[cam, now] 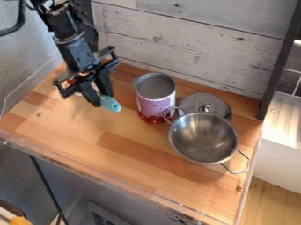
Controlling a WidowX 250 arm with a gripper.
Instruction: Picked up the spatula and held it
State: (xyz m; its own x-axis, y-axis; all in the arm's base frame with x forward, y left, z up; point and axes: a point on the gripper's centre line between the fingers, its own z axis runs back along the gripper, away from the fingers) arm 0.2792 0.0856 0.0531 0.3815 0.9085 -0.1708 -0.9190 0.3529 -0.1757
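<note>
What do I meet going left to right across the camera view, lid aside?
Hand → spatula → can → pot.

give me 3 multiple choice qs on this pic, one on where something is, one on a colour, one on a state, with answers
1. Where is the metal lid?
a) on top of the pot
b) on the counter, at the pot's far side
c) in the gripper

2. What colour is the part of the spatula that shows at the gripper?
a) teal
b) yellow
c) black

3. How does the pot stand?
a) upside down
b) tipped on its side
c) upright and open

1: b, the lid lies past the pot's far rim.
2: a, the piece sticking out at the fingertips is teal.
3: c, its opening faces up and its inside shows.
</note>
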